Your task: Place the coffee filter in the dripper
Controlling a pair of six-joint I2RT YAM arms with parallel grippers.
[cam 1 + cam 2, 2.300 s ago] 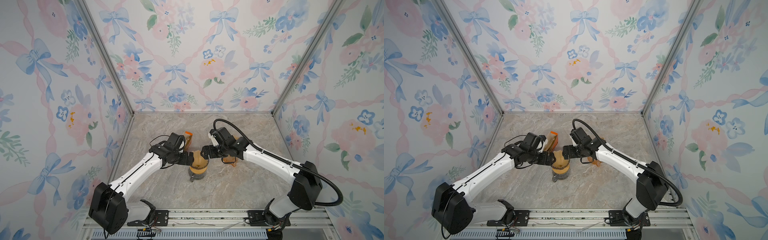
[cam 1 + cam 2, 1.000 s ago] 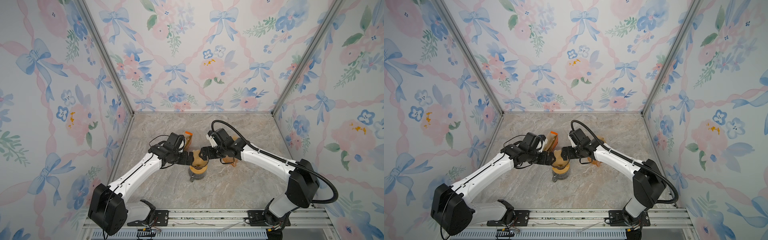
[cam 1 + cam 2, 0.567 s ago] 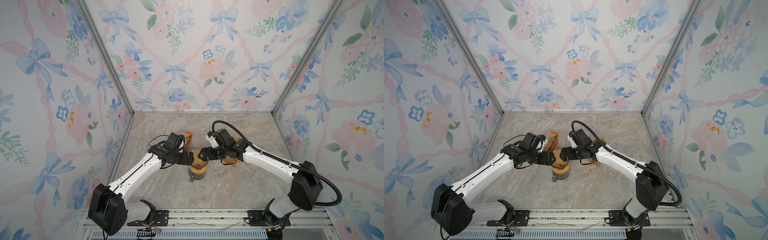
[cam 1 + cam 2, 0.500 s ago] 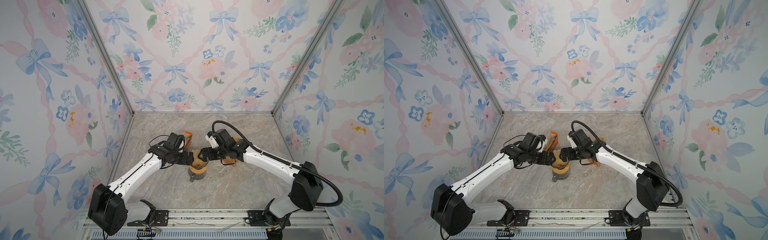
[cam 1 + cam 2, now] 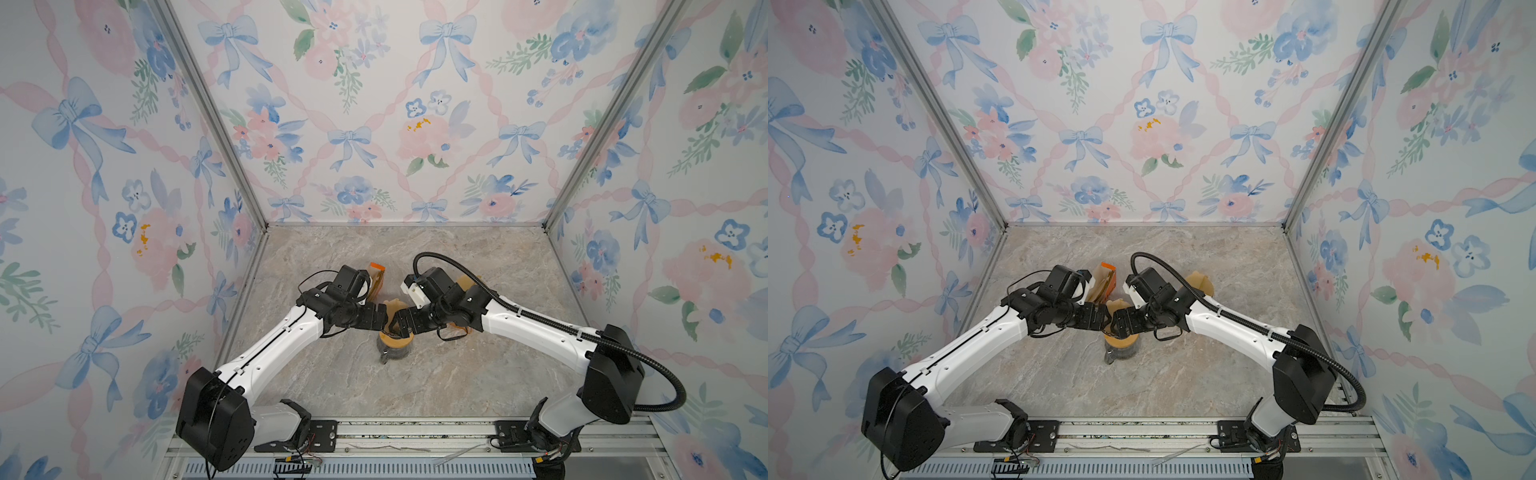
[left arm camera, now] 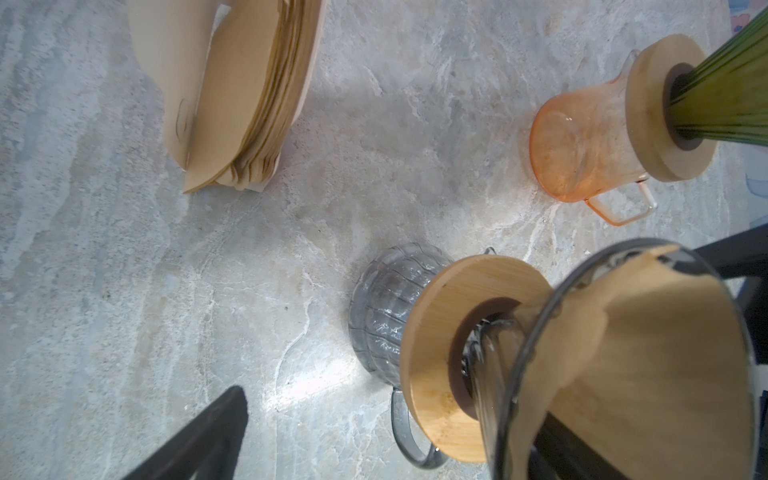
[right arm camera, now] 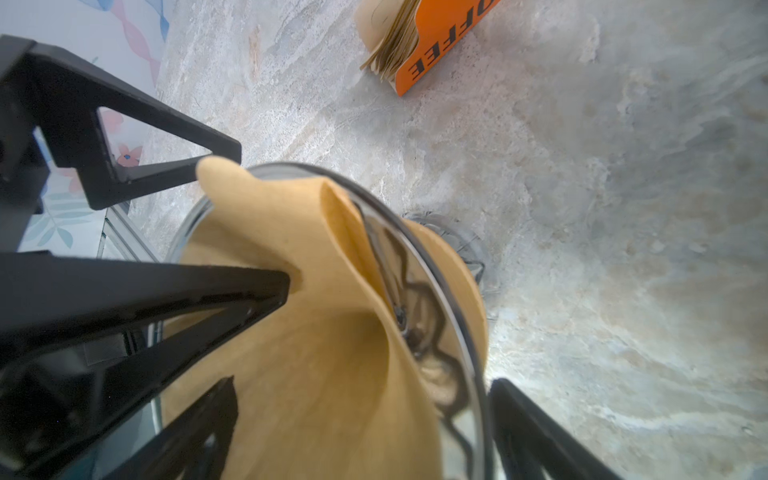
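The left gripper (image 5: 385,321) is spread, one finger (image 7: 249,284) with its tip against the inner face of the coffee filter (image 7: 316,365) and the other outside the glass rim. The right gripper (image 5: 397,324) is spread too, straddling the wall of the dripper (image 6: 505,357). The coffee filter sits in that cone, one edge folded inward. Beneath are a wooden collar (image 6: 432,316) and a ribbed glass server (image 6: 382,307) on the table (image 5: 457,374). A pack of filters (image 6: 232,83) stands nearby.

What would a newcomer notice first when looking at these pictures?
The left gripper and right gripper meet, jaws open, in the middle of the table over a glass dripper. A brown coffee filter sits inside it, one edge folded inward. Behind stands an orange filter box.
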